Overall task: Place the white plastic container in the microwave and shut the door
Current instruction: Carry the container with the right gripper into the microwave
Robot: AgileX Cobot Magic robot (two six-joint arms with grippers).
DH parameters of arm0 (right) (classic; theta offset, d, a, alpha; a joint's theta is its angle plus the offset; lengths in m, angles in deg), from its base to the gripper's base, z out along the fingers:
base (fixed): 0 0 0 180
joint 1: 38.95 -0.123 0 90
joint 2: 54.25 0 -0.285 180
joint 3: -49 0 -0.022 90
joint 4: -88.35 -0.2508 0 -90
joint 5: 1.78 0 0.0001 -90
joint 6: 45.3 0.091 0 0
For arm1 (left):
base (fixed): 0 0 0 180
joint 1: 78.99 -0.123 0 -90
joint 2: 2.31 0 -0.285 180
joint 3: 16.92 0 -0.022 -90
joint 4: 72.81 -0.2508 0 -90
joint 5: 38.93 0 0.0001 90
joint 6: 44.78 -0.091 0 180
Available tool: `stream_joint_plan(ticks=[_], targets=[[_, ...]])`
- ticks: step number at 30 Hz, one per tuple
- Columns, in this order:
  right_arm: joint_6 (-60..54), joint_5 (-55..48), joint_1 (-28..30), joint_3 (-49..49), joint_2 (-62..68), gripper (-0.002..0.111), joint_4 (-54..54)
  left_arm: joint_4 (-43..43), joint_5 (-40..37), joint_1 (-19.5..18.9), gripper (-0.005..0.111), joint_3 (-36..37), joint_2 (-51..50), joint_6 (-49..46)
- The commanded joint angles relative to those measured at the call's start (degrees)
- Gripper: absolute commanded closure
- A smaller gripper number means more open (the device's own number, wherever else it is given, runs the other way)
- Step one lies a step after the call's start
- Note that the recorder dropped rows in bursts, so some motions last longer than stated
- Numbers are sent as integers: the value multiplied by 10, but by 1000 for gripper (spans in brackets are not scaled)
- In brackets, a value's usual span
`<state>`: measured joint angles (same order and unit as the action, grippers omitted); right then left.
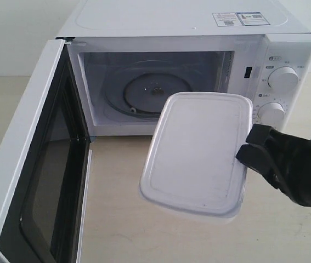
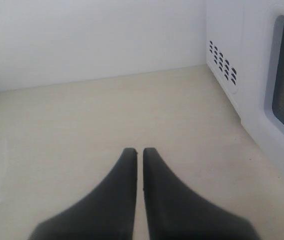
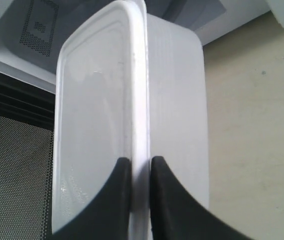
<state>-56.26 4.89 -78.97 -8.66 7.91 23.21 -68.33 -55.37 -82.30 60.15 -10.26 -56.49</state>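
Between the black pads of the right tool, pinched tight by its rim, the white plastic box hangs clear above the table. It is tilted rather than level, and its long axis runs crosswise to the tool's tips. The box is smooth, translucent and round-cornered, with a flat lid and a raised lip. Just past its far end stands the open microwave, cavity facing the tool and a round glass turntable bare inside; the box is not yet in. The door, dark and glossy on its inner face, stands wide on the far side of the box from the tool. Farther off, the left tool, tips pressed together on nothing, hovers low behind that door. The right arm is plainly the nearer; the box likely needs levelling before going in.
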Motion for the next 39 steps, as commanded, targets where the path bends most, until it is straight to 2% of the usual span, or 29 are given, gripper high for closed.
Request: stream_joint_plan(ticks=[1,6,9,15,27,34,39], targets=[[152,50,-17,-10,-6,108,134,5,1,-1,102,1,2,6],[500,136,-29,-46,-4,108,407,5,1,-1,102,1,2,6],[576,168,-29,-65,7,108,470,5,1,-1,102,1,2,6],[653,240,-30,-99,34,108,524,5,1,-1,102,1,2,6],[661,304,-30,-103,60,108,530,5,1,-1,102,1,2,6],[698,408,-40,-103,165,108,535,5,1,-1,102,1,2,6],[717,419,-40,-64,245,108,544,5,1,-1,102,1,2,6]])
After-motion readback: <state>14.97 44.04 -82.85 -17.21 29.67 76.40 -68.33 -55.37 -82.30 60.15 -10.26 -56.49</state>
